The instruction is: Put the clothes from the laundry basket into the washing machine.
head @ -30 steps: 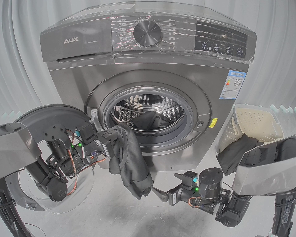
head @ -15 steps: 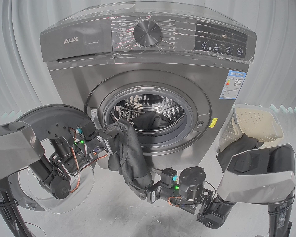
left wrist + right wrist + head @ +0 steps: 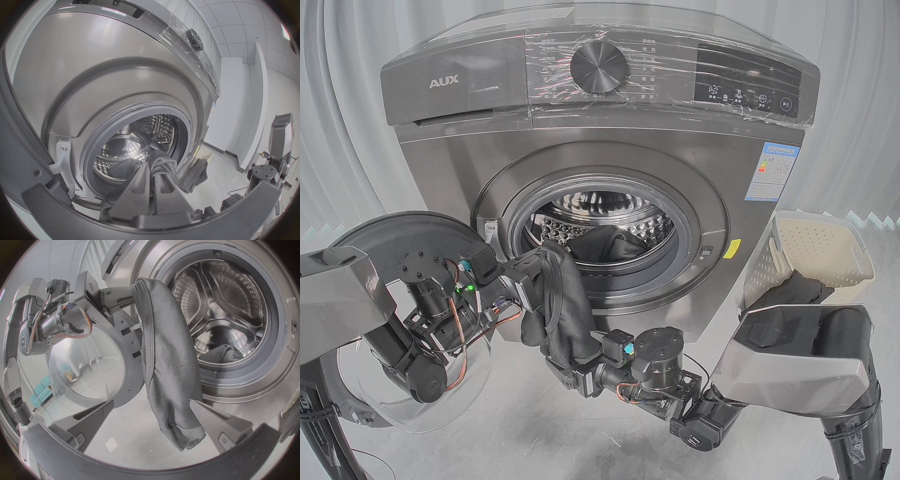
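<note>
My left gripper point(image 3: 540, 265) is shut on the top of a dark garment point(image 3: 565, 306) and holds it at the lower left rim of the washing machine's point(image 3: 600, 125) open drum point(image 3: 606, 219). The cloth hangs down in front of the machine. My right gripper point(image 3: 562, 370) is open and low, with the garment's point(image 3: 170, 365) lower part between its spread fingers point(image 3: 206, 415). Another dark piece point(image 3: 606, 242) lies inside the drum. In the left wrist view the pinched cloth point(image 3: 161, 161) bulges above the closed gripper point(image 3: 152, 170). More dark clothes point(image 3: 794, 290) sit in the laundry basket point(image 3: 831, 250).
The round washer door point(image 3: 406, 250) stands swung open at the left, behind my left arm. The cream basket leans against the machine's right side. Bare grey floor point(image 3: 519, 431) lies in front.
My right arm has swung left and slightly up, bringing its open gripper from beside the hanging garment to its lower end. My left gripper has lifted the cloth a little toward the opening.
</note>
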Available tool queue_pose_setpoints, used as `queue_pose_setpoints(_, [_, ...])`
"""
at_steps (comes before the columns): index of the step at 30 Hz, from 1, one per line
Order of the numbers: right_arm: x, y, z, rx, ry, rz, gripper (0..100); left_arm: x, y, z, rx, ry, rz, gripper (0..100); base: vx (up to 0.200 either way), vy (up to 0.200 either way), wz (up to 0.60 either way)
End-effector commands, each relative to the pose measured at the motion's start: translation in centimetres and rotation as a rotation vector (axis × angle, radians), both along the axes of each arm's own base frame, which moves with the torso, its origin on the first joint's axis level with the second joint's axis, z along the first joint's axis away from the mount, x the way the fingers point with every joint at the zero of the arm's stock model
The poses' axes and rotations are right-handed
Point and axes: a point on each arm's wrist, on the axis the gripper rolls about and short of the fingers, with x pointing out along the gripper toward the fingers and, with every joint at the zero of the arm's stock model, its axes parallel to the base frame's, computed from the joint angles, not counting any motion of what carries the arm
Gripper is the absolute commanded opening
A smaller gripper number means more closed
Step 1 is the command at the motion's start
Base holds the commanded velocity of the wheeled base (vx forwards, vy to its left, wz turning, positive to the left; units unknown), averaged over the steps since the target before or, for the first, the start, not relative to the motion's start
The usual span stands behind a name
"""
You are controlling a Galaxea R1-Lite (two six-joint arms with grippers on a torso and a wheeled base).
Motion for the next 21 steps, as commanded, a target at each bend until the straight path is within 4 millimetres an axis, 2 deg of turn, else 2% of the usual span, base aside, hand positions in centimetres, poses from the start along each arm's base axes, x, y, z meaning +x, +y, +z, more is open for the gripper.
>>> queue_pose_setpoints(1, [0.7,0.6,-0.8,-0.005,0.005,-0.003,100,0.1,0.0,-0.1,0.000,0.003,0.001,0,0.000,0.000,0.00])
queue_pose_setpoints(14, [2.4,2.1,-1.8,-0.029,0.027,-0.019,100,0.0,0.1,-0.1,0.000,0.003,0.003,0,0.000,0.000,0.00])
queue_pose_setpoints(15, [3.3,2.1,-2.4,-0.037,0.028,-0.037,100,0.1,0.1,-0.1,0.000,0.003,0.004,0,0.000,0.000,0.00])
queue_pose_setpoints(21, [4.8,2.5,-3.2,-0.024,0.007,-0.089,100,0.1,0.2,-0.1,-0.001,0.002,0.006,0,0.000,0.000,0.00])
